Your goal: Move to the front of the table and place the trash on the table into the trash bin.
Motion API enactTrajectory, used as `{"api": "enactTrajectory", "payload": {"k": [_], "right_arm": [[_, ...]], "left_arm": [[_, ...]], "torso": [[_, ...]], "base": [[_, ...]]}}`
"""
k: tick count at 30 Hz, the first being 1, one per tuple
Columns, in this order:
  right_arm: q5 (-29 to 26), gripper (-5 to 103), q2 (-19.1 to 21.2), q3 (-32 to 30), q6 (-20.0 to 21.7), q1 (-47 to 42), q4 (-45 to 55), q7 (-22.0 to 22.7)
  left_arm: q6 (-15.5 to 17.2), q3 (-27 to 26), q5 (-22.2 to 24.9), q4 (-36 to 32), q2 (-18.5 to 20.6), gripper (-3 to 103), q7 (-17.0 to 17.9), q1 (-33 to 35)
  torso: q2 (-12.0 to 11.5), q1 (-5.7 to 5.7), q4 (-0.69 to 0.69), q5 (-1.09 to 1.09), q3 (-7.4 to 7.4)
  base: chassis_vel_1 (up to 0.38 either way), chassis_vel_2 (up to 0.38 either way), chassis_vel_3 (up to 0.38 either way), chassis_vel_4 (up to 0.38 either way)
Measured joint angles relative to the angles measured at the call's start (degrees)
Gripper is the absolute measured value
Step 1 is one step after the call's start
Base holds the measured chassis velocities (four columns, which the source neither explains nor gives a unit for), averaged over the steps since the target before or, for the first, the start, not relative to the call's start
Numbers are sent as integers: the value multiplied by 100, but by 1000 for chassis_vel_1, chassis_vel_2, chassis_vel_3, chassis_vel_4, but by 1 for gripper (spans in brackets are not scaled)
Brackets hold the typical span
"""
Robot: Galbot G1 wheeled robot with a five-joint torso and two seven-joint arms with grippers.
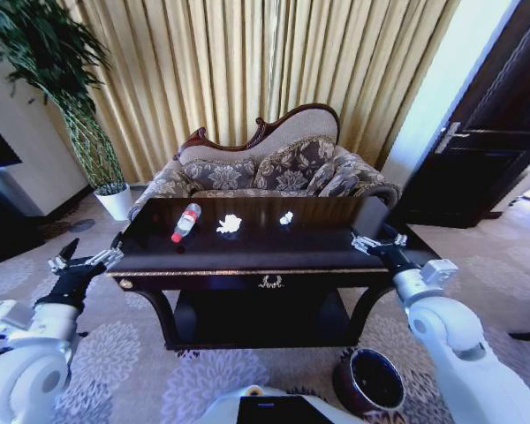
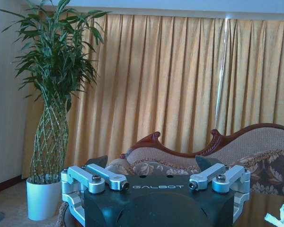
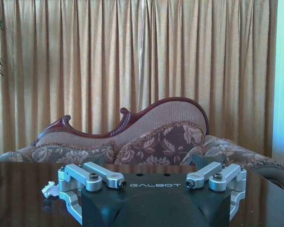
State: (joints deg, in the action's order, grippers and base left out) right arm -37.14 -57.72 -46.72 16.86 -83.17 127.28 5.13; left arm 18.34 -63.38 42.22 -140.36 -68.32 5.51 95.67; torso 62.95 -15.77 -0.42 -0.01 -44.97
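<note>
The dark glossy table (image 1: 247,258) stands right in front of me. On its top lie a clear bottle (image 1: 185,221) with a red cap at the left, a crumpled white wad (image 1: 229,224) in the middle and a smaller wad (image 1: 286,217) to its right. The reddish-brown trash bin (image 1: 369,380) sits on the carpet at the table's near right leg. My left gripper (image 1: 84,262) hovers open off the table's left end. At the right front edge, my right gripper (image 1: 378,240) is open over the tabletop. A wad (image 3: 51,189) shows in the right wrist view, another (image 2: 281,215) in the left wrist view.
A patterned sofa (image 1: 274,172) stands close behind the table, with gold curtains beyond. A tall plant in a white pot (image 1: 115,201) is at the back left and a dark door (image 1: 477,132) at the right. Patterned carpet surrounds the table.
</note>
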Motion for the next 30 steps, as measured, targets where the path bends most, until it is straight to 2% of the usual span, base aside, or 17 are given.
{"api": "enactTrajectory", "payload": {"k": [4, 8, 15, 17, 18, 20, 21, 24, 25, 28, 30], "right_arm": [[-30, 100, 71, 43, 4, -10, -34, 0], [-321, 100, 279, 180, 59, -34, -45, 0], [-947, 100, 739, 414, 438, 200, -88, -9], [-1221, 100, 1014, 505, 728, 396, -106, -10], [-1221, 100, 1014, 505, 728, 396, -106, -10], [-1556, 100, 1438, 634, 966, 604, -148, -10], [-1556, 100, 1438, 634, 966, 604, -148, -10], [-2009, 100, 2064, 885, 1055, 951, -305, -10], [-2009, 100, 2064, 885, 1055, 951, -305, -10], [-2560, 100, 2582, 1248, 1165, 1410, -464, -6], [-2692, 100, 2698, 1419, 1199, 1582, -508, -6]], "left_arm": [[-3, -21, -2, -22, 4, 100, 16, 8], [-5, -113, 3, -58, 3, 100, 26, 59], [-16, -283, 10, -152, -59, 100, 36, 229], [-18, -341, 37, -154, -39, 100, 45, 227], [-18, -341, 37, -154, -39, 100, 45, 227], [-18, -383, 85, -183, -50, 100, 73, 232], [-18, -383, 85, -183, -50, 100, 73, 232], [-17, -372, 91, -224, -130, 100, 88, 282], [-17, -372, 91, -224, -130, 100, 88, 282], [-13, -368, 96, -243, -142, 100, 100, 327], [-12, -382, 101, -244, -135, 100, 104, 341]], "torso": [[5, 12, -1, 0, 5], [6, 13, 0, 1, 5], [3, 5, 0, 1, 1], [3, 6, 0, 0, 2], [3, 6, 0, 0, 2], [4, 7, -1, 1, 3], [4, 7, -1, 1, 3], [3, 7, 0, 1, 2], [3, 7, 0, 1, 2], [3, 6, -1, 0, 2], [3, 6, 0, 0, 2]], "base": [[0, 0, 0, 0], [38, -43, -51, 40], [0, 0, 0, 0], [0, 0, 0, 0], [0, 0, 0, 0], [0, 0, 0, 0], [0, 0, 0, 0], [0, 0, 0, 0], [0, 0, 0, 0], [0, 0, 0, 0], [0, 0, 0, 0]]}}
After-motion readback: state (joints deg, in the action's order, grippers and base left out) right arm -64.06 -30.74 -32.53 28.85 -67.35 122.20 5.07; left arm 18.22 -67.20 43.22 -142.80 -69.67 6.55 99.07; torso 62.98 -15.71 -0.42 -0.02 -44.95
